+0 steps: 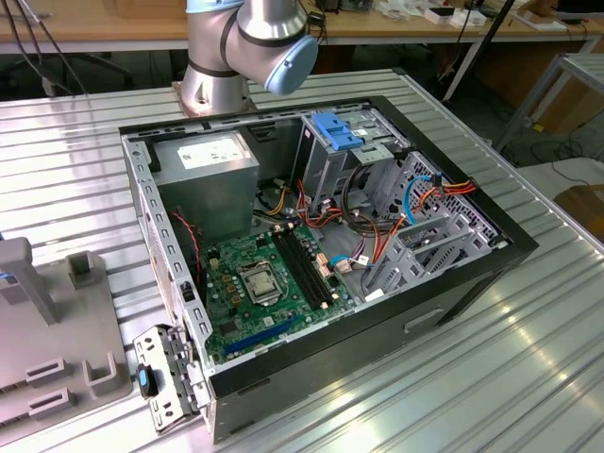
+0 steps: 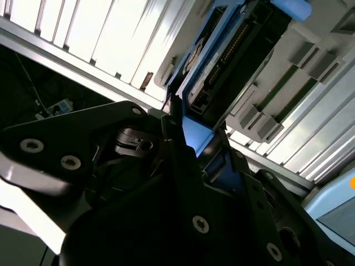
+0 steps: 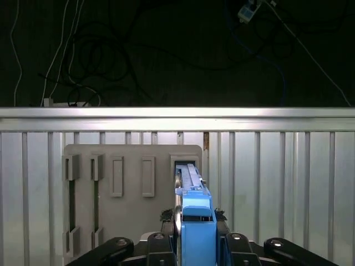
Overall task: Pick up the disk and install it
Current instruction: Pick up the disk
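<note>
Edgewise, the blue-railed disk (image 3: 190, 180) seems clamped in the pincer (image 3: 194, 216).

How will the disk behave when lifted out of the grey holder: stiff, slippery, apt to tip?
Probably stiff: the disk looks like a flat rigid slab, on edge in a slot of the grey holder. Its blue plastic rail looks smooth, so it may slip in the gripper. Being thin, it would likely tip if freed from the slot.
</note>
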You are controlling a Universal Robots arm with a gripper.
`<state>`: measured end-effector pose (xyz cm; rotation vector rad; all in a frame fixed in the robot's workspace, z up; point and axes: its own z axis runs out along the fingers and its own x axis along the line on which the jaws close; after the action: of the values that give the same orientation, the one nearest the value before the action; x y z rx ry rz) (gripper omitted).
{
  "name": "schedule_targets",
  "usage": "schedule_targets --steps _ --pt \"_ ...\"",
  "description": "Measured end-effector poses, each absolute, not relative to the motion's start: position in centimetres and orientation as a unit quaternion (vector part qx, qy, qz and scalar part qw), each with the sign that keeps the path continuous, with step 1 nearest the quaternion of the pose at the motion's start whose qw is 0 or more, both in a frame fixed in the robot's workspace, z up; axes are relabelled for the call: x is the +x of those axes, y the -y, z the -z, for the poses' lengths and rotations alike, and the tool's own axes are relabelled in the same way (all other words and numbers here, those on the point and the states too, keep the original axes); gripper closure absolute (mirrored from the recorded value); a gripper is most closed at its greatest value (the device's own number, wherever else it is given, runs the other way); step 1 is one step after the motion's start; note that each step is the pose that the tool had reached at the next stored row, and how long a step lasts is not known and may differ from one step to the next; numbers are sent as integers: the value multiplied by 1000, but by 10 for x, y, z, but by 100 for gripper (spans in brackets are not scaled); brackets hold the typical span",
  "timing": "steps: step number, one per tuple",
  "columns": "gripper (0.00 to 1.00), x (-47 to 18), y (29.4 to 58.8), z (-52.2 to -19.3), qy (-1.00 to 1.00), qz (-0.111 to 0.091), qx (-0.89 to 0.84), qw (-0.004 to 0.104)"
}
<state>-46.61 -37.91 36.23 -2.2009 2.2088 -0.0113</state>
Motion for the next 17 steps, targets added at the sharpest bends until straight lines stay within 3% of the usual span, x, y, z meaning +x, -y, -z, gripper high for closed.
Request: schedule_targets --steps 13,17 --pt "63 -466 379 -417 -708 4 -706 12" --pt "63 -466 379 -420 -708 4 -706 12"
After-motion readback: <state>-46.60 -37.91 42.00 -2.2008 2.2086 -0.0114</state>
